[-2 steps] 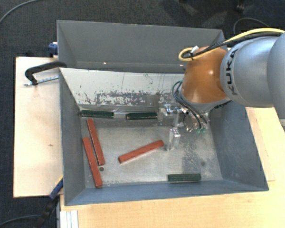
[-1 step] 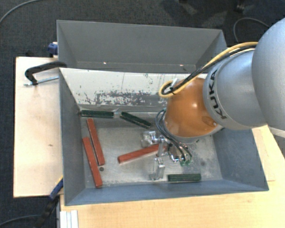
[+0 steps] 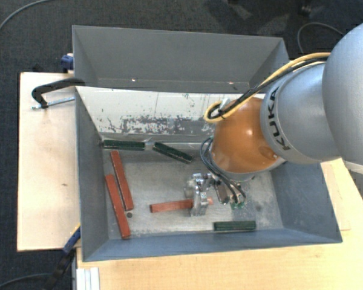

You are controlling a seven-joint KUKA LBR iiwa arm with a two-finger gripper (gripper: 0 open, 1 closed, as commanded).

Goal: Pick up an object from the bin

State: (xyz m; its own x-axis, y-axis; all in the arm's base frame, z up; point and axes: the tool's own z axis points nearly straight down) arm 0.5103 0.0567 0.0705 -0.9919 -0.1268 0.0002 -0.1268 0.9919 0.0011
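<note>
Right end of red bar (image 3: 169,208) hidden behind hand (image 3: 199,203); arm (image 3: 327,113) cropped right

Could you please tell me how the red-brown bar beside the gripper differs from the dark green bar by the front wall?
Colour: the short red-brown flat bar is reddish, the dark green flat bar near-black green. Place: the red-brown bar's right end reaches the gripper; the green bar lies apart by the bin's front wall. Both lie flat, running roughly left to right.
</note>
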